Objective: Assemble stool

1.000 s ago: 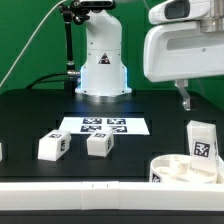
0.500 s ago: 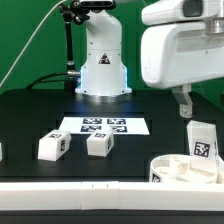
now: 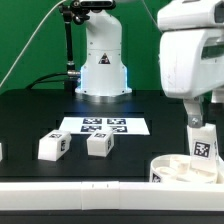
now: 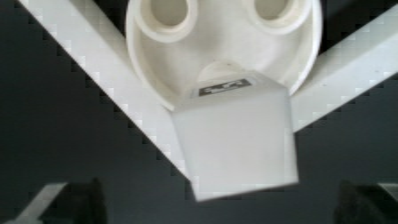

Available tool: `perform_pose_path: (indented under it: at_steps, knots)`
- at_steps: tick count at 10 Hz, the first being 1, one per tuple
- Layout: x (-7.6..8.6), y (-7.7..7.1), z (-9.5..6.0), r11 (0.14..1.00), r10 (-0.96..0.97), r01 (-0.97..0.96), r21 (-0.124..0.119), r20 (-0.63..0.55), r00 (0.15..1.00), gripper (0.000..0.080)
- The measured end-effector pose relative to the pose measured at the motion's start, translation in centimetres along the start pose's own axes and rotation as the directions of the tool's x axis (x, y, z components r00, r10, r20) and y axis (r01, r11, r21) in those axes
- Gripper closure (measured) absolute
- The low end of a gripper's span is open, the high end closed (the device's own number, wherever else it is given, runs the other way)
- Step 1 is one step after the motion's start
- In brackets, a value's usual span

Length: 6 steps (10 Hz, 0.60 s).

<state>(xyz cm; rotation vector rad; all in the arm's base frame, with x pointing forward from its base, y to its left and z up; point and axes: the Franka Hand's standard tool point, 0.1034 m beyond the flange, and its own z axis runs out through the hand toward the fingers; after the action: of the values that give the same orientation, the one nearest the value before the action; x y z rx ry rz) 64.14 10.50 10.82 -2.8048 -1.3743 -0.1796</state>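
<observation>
The round white seat [image 3: 178,170] lies at the exterior view's lower right, against the white border rail. One tagged leg [image 3: 203,144] stands upright in it. Two more tagged legs [image 3: 52,146] [image 3: 99,144] lie loose on the black table. My gripper [image 3: 203,116] hangs just above the upright leg's top. In the wrist view the seat [image 4: 214,60] shows two empty sockets, and the leg [image 4: 235,140] rises toward the camera. My gripper [image 4: 222,208] is open, its dark fingers [image 4: 71,205] wide apart on either side of the leg, not touching it.
The marker board [image 3: 103,126] lies mid-table in front of the robot base [image 3: 102,65]. The white border rail [image 3: 90,190] runs along the near edge and forms a corner round the seat [image 4: 71,55].
My gripper has moved a little and stayed at about the same height, from beside the upright leg to above it. The legs and seat have not moved.
</observation>
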Motion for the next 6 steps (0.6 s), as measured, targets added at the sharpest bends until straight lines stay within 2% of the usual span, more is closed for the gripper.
perform_pose_path:
  at_steps: [3,4,6]
  knots:
    - [-0.1,-0.3,1.3,0.999,-0.044,0.044,0.006,0.007,0.999,0.0151]
    - [0.0,-0.2,1.8,0.999,-0.046,0.046,-0.003,0.002,0.999,0.0151]
    - [-0.1,-0.2,2.1,0.999,-0.046,0.046,-0.005,0.002,0.999,0.0151]
